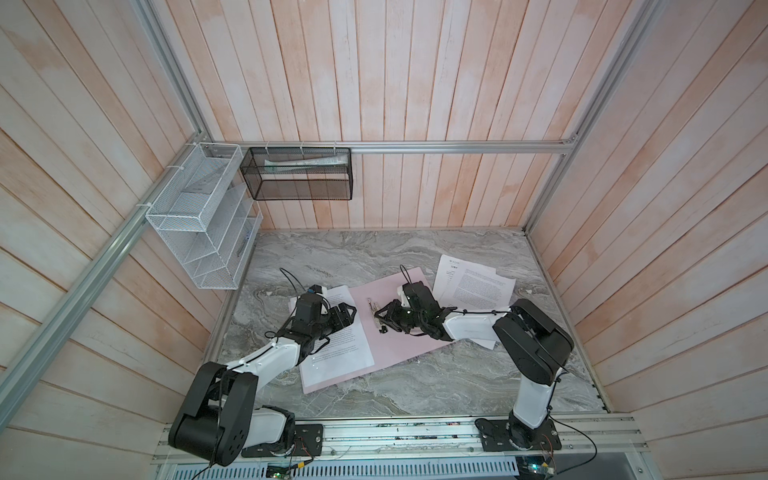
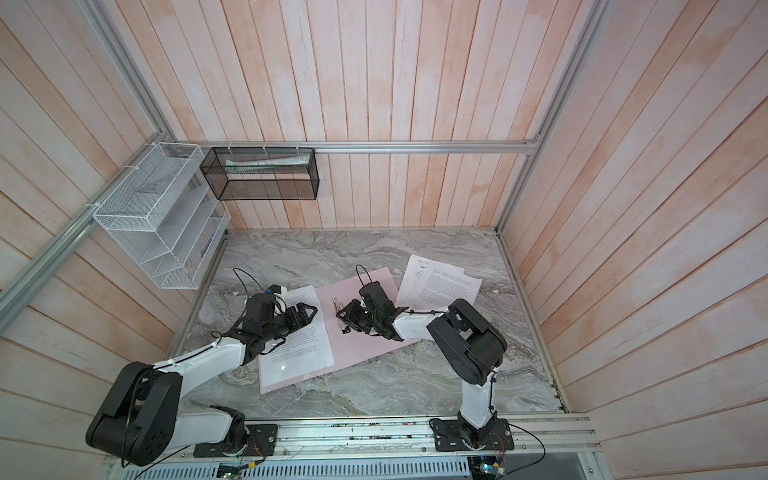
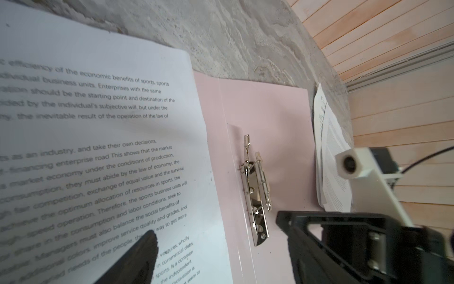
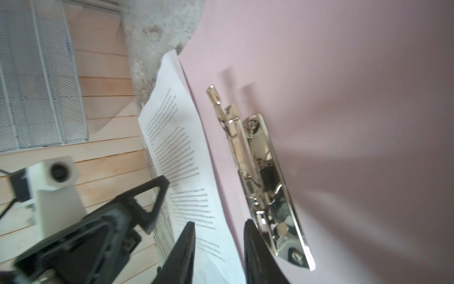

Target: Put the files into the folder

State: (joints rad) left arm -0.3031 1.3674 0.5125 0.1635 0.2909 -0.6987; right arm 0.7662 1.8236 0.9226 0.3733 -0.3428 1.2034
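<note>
The pink folder (image 1: 399, 353) (image 2: 365, 345) lies open and flat on the marble surface (image 1: 415, 395), near its middle. One printed sheet (image 1: 345, 353) (image 2: 299, 353) already rests on the folder's left cover. Its right edge runs close to the spine fold, and its text is readable in my left wrist view (image 3: 98, 147).

The silver clip (image 1: 372, 309) (image 2: 336, 305) sits on the right cover just beside the spine, with its lever standing up off the base (image 3: 255, 191) (image 4: 260, 172).

My left end effector (image 1: 352, 318) (image 2: 312, 318) hovers over the upper part of that sheet with its jaws spread wide and nothing between them. One dark finger (image 3: 140, 255) shows above the printed lines.

My right end effector (image 1: 379, 325) (image 2: 341, 322) reaches in over the right cover, at the near end of the clip. Its jaws stand partly apart (image 4: 218, 221), one finger next to the clip's base plate and the other over the sheet's edge. I see only folder and paper in the gap, so it grips nothing.

The remaining loose sheets (image 1: 473, 286) (image 2: 440, 286) lie fanned on the surface just beyond the folder's right edge, partly under my right arm, with one headed page on top at the far side (image 3: 329, 159).
</note>
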